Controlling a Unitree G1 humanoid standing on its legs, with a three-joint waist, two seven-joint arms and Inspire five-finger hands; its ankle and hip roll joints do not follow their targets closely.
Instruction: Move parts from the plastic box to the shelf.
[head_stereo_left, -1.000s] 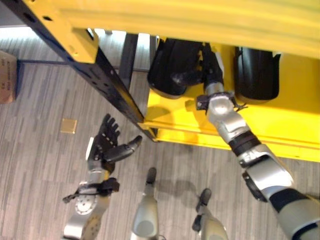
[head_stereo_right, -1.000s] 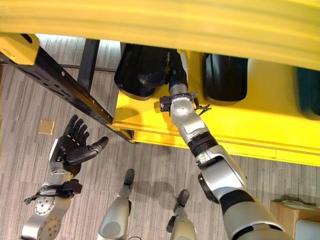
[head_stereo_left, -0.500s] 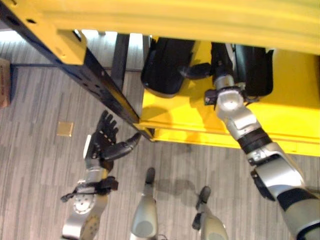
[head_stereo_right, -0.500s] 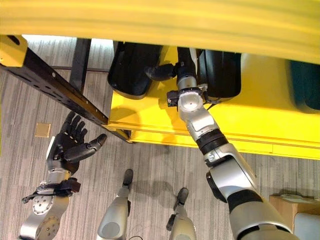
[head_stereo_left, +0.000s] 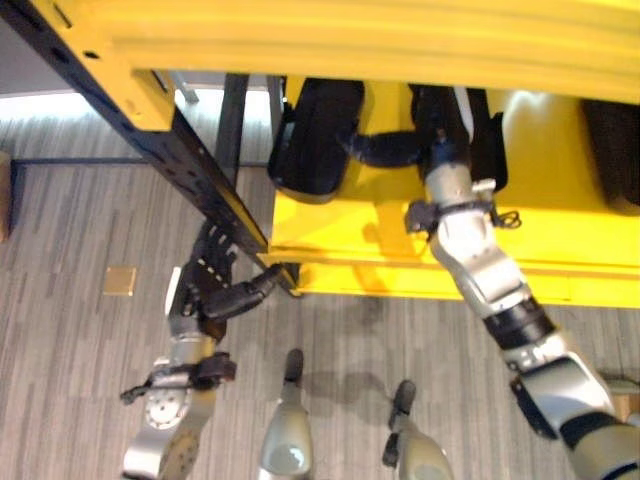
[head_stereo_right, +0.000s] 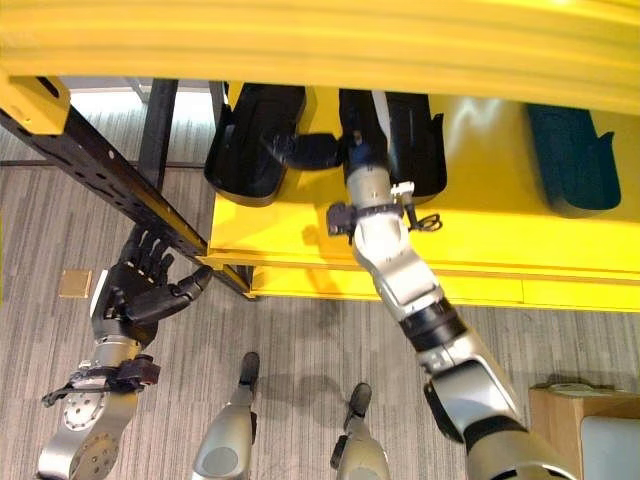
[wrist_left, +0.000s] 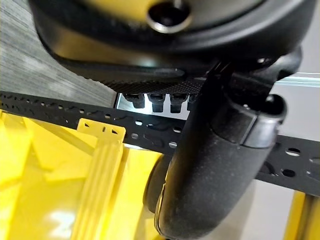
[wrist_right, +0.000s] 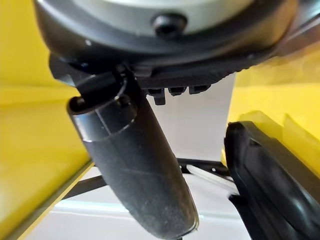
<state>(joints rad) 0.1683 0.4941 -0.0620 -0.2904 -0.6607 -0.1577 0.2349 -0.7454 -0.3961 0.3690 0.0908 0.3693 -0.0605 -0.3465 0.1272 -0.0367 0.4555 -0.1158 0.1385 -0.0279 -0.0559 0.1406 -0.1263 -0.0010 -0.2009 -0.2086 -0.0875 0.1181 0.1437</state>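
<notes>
Nearest you, the left hand (head_stereo_left: 205, 295) hangs low over the grey plank floor (head_stereo_left: 70, 380), fingers straight and spread with the thumb out, holding nothing; it sits just beside the black perforated upright (head_stereo_left: 190, 170) of the shelf (head_stereo_right: 480, 255), so any swing of that arm could strike the steel post. Farther in, the right hand (head_stereo_right: 345, 140) reaches onto the yellow shelf deck between two black parts; its own wrist view shows the thumb extended and short fingertips (wrist_right: 172, 91) straight, with nothing gripped; treat it as open and empty. The left black part (head_stereo_right: 250, 135) and the middle black part (head_stereo_right: 410, 135) lie on the deck to either side of the hand; both are moulded, smooth, semi-glossy shells with rounded ends; expect them to slide readily on the slick painted metal. A careless withdrawal could drag or nudge either one toward the front lip. Farthest right, a dark teal part (head_stereo_right: 570, 160) lies well apart.
</notes>
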